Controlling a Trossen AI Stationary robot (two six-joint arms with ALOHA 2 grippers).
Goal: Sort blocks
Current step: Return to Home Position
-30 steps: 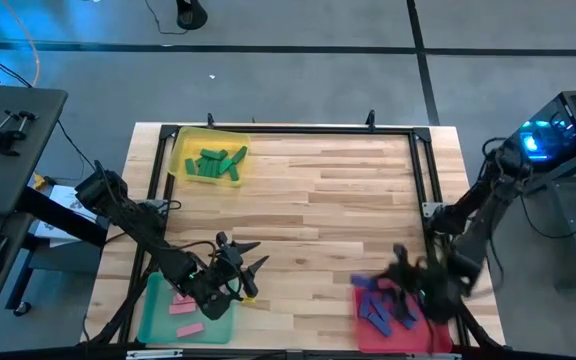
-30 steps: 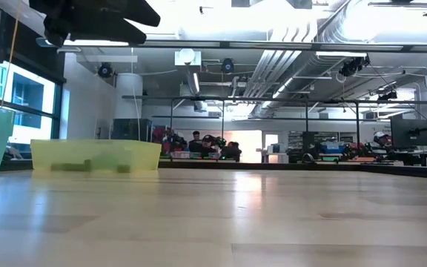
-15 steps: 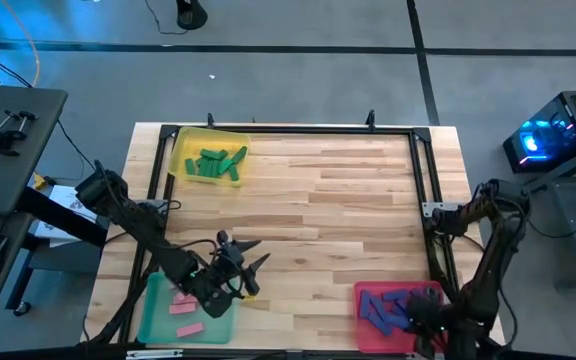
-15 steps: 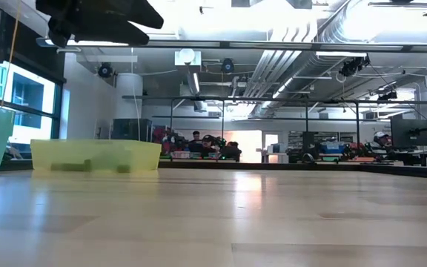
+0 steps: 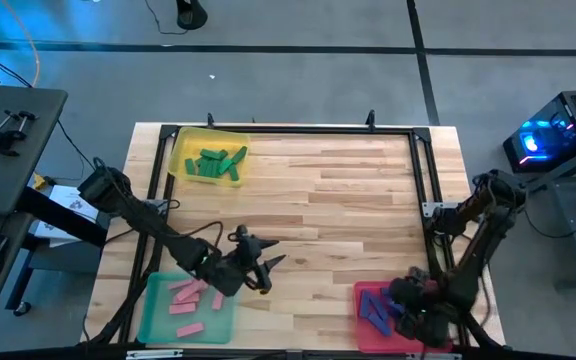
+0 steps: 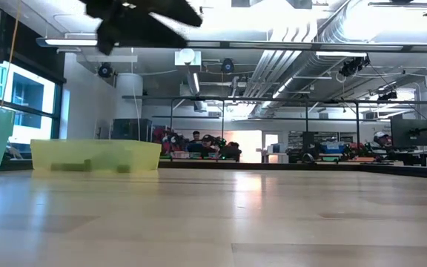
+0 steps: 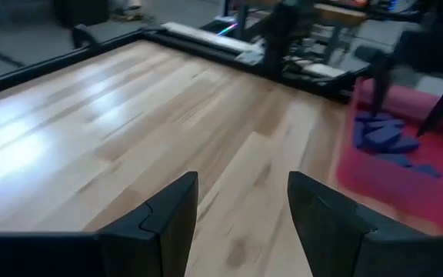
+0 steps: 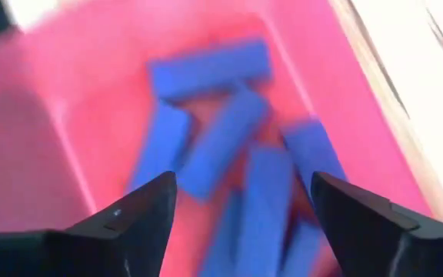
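left gripper (image 5: 261, 268) hangs over the bare table (image 5: 348, 200) just beside the green tray (image 5: 153, 312), fingers apart, nothing held. right gripper (image 5: 405, 298) sits above the pink tray (image 5: 368, 288), fingers spread, empty, with the blue blocks (image 5: 376, 310) below it. pink blocks (image 5: 190, 297) lie in the green tray. green blocks (image 5: 214, 163) lie in the yellow tray (image 5: 180, 148).

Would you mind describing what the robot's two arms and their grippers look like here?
Both arms are dark, slender and jointed; the left arm and right arm look alike from above. The left gripper and right gripper each carry two flat, angular dark fingers. I cannot make out any markings.
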